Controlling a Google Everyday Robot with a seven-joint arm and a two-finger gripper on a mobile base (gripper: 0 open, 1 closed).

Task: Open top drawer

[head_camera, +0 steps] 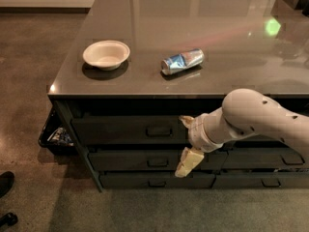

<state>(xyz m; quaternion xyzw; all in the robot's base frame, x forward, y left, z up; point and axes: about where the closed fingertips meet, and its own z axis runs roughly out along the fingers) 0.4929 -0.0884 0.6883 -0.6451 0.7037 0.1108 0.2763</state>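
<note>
Camera view has my gripper [187, 141] low at the front of the table [231, 76], just right of the small handle [159, 131] on the top drawer [120, 129]. My jaws are spread wide, one pale finger [186, 121] up by the drawer's upper edge and the other down over the shallower drawer [130, 159] below, holding nothing. The top drawer sits directly under the tabletop, its front in line with the fronts beneath it. Up on the table a white bowl [106, 54] stands upright, and a crushed can [182, 62] lies on its side nearby
</note>
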